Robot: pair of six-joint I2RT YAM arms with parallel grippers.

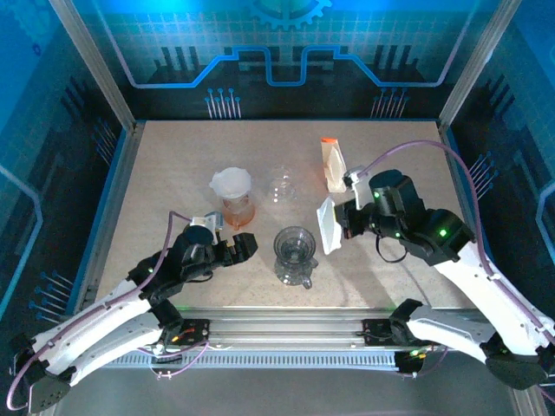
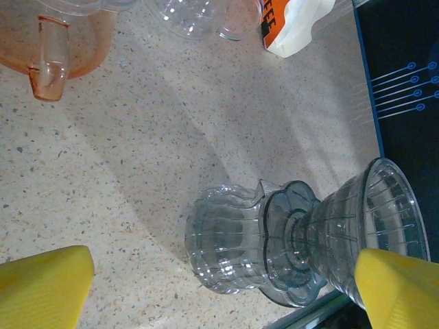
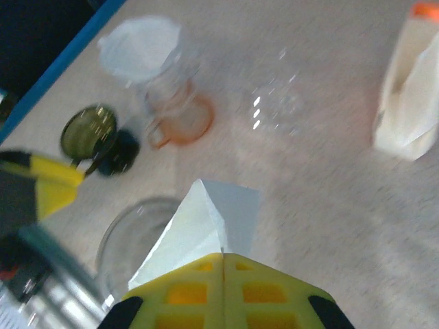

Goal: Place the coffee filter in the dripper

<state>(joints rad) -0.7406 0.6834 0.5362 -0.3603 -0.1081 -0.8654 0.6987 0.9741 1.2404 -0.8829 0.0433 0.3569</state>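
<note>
table point(image 1: 173, 173): pale speckled top with blue printed walls on three sides; both arms reach in from the near edge.
right gripper point(image 1: 343, 218): right of centre, pointing left toward the dripper, yellow fingers point(image 3: 274, 288) pressed together on the coffee filter.
left gripper point(image 1: 243, 248): low at near left, pointing right at the dripper, jaws spread wide and holding nothing; in the left wrist view the yellow fingertips point(image 2: 41, 284) sit at the two bottom corners with the glassware between them, and contact cannot be told.
dripper point(image 1: 295, 245): clear ribbed glass cone, upright on a clear glass server point(image 1: 297, 273) at near centre, mouth bare, between the two grippers.
pink carafe point(image 1: 237, 208): left of centre, behind the left gripper, with a white paper cone point(image 1: 232, 183) seated in its top.
coffee bag point(image 1: 332, 165): white with an orange top, standing at the far right, behind the right gripper.
glass cup point(image 1: 280, 185): small and clear, between the pink carafe and the coffee bag.
coffee filter point(image 1: 328, 225): white folded paper, pinched by one edge, held off the table just right of the dripper's rim; in the right wrist view its free corner points up and away from the fingers.
</note>
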